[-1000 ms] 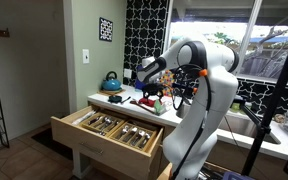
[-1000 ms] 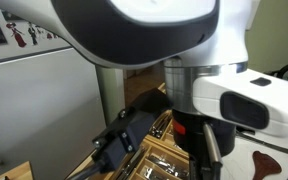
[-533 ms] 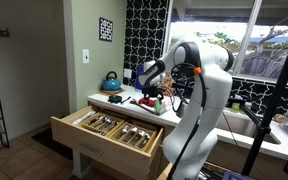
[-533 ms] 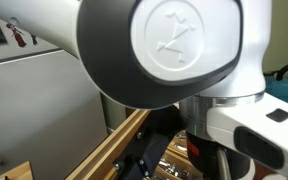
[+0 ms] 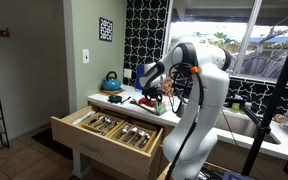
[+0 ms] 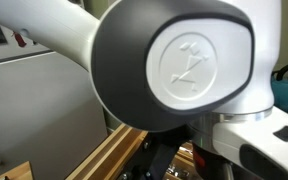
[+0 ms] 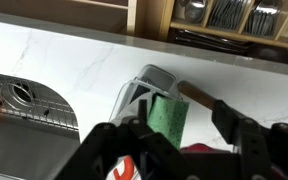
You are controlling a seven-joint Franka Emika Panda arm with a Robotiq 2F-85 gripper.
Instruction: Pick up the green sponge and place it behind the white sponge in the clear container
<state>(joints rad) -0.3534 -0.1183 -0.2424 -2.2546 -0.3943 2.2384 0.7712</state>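
In the wrist view the green sponge (image 7: pixel 168 118) stands on edge, tilted, at the near end of the clear container (image 7: pixel 144 84) on the white counter. I cannot make out the white sponge. My gripper (image 7: pixel 191 128) is right over it and open. The left finger is beside the sponge, and a wide gap lies between the sponge and the right finger. In an exterior view the gripper (image 5: pixel 153 91) hangs low over the counter's clutter; the sponge is small but visible there.
A teal kettle (image 5: pixel 111 80) stands at the counter's far end. A cutlery drawer (image 5: pixel 109 130) is pulled open below. A brown wooden handle (image 7: pixel 199 99) lies next to the container, and a metal rack (image 7: pixel 24 100) is at the left. The arm (image 6: pixel 184 70) blocks most of an exterior view.
The arm has shifted slightly over the counter. In the blocked exterior view, the arm's joint has swung across to fill more of the frame.
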